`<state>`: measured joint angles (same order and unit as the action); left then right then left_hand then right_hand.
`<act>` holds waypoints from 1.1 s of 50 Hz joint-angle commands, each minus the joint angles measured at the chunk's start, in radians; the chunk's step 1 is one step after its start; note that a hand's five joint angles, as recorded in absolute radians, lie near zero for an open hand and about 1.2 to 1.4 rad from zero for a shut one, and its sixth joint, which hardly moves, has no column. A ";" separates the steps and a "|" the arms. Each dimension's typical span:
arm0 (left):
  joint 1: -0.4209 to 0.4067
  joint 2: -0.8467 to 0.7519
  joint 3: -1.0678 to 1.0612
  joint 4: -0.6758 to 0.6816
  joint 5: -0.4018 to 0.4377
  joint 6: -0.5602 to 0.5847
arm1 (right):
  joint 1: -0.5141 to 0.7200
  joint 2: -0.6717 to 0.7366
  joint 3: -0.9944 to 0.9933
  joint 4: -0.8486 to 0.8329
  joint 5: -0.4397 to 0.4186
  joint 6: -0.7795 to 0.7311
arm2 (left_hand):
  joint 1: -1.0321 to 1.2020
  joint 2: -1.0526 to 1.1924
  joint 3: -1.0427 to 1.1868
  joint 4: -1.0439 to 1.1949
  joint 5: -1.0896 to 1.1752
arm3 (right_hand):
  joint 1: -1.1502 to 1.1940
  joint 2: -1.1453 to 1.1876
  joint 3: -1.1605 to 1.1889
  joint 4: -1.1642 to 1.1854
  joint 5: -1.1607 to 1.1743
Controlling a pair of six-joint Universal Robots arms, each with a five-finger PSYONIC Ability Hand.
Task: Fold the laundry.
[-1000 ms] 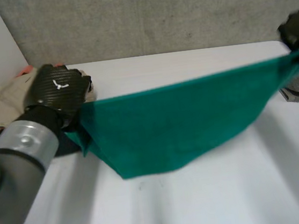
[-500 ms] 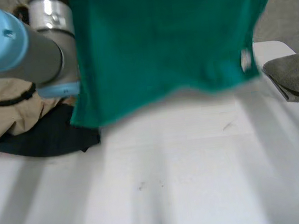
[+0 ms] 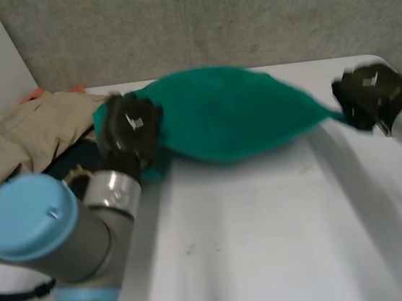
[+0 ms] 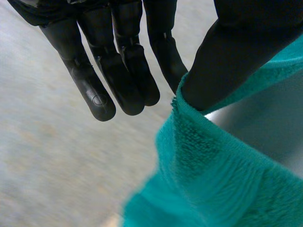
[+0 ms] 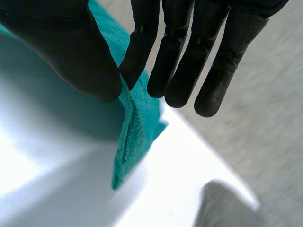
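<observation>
**Green towel (image 3: 226,115) down from its high hang, now low over the bench (image 3: 270,244)**

Half a second ago the green towel hung high as a curtain in front of the head camera; now it has dropped and stretches as a billowing, lens-shaped band across the far part of the bench, around 12 o'clock. Whether its belly touches the surface cannot be told.

The left hand (image 3: 131,126) holds the towel's end at about 10 o'clock. In the left wrist view the hand (image 4: 118,56) nips a corner of the towel (image 4: 213,179) between the thumb (image 4: 236,52) and the nearest of its fingers (image 4: 163,61) — the other fingers are straight and hold nothing.

The right hand (image 3: 365,95) holds the opposite end at about 2 o'clock. In the right wrist view this hand (image 5: 189,52) pinches a narrow folded tip of the towel (image 5: 137,123) between thumb and one finger, the rest extended, with the tip hanging just beneath.

Beyond the left arm (image 3: 58,239), at 9 to 10 o'clock, a beige garment (image 3: 18,135) lies crumpled, and a dark garment (image 3: 64,162) lies just beside it.
</observation>
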<state>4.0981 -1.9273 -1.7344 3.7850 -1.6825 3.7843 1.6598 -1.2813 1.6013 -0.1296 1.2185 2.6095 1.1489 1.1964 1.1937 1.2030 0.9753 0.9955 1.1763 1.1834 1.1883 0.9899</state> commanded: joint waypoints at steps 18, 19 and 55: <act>-0.051 0.090 0.015 -0.160 -0.016 -0.034 | -0.147 0.059 0.115 0.143 -0.080 0.070 | 0.247 0.200 0.203 0.193 0.246 | -0.617 -0.798 -0.805 -0.810 -0.786; -0.050 0.090 0.024 -0.166 -0.016 -0.034 | -0.149 0.054 0.118 0.149 -0.086 0.075 | 0.247 0.200 0.203 0.193 0.246 | -0.631 -0.812 -0.819 -0.824 -0.800; -0.033 0.085 0.314 -0.350 -0.017 -0.160 | 0.221 0.237 -0.017 -0.067 0.243 0.577 | 0.247 0.200 0.203 0.193 0.246 | -0.541 -0.722 -0.729 -0.734 -0.710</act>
<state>4.0560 -1.8459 -1.4185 3.4333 -1.6989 3.6257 1.9434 -1.1021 1.6025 -0.1998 1.3966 3.3816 1.1488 1.1964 1.1938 1.2030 0.9753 0.2387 0.2772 0.2726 0.2772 0.1008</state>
